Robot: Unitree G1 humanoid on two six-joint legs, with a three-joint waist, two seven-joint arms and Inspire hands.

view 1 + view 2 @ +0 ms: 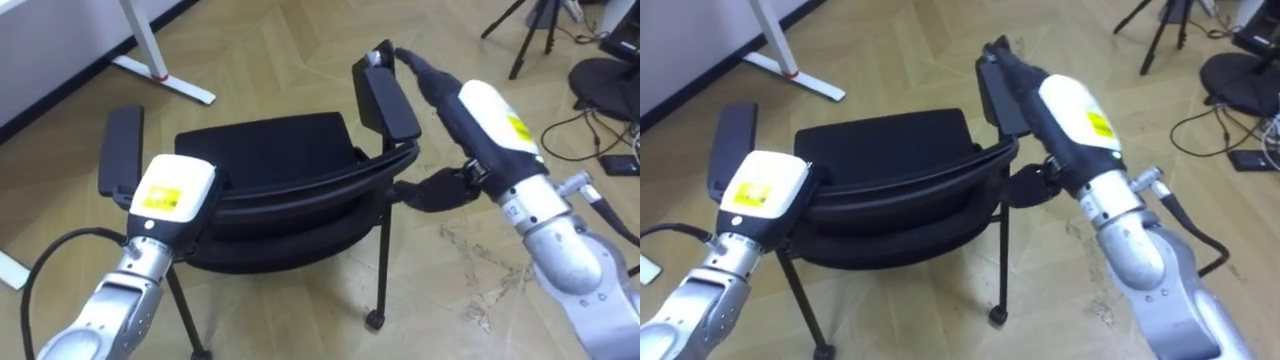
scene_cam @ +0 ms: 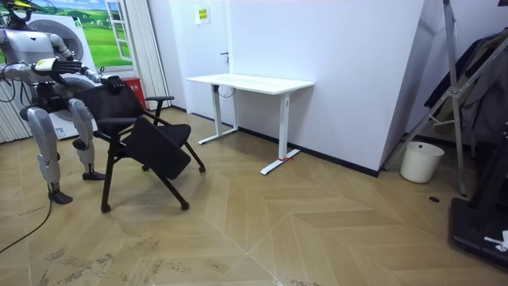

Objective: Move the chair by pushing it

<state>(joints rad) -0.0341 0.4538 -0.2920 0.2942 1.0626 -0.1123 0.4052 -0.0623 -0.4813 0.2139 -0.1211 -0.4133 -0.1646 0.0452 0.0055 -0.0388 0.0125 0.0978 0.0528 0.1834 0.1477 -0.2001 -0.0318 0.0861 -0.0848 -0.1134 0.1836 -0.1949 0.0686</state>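
1. The left robot hand (image 1: 172, 192) sat at the left end of the chair's back (image 1: 300, 190). Its fingers were hidden behind the back, so I could not tell their state.
2. The chair (image 1: 270, 150) stood on the floor just before the robot.
3. The right robot hand (image 1: 415, 70) was held in the air to the right of the chair's back; its fingers could not be made out.
4. The table (image 2: 250, 82) stood well apart from the chair, so contact looked made and most of the push likely remained.
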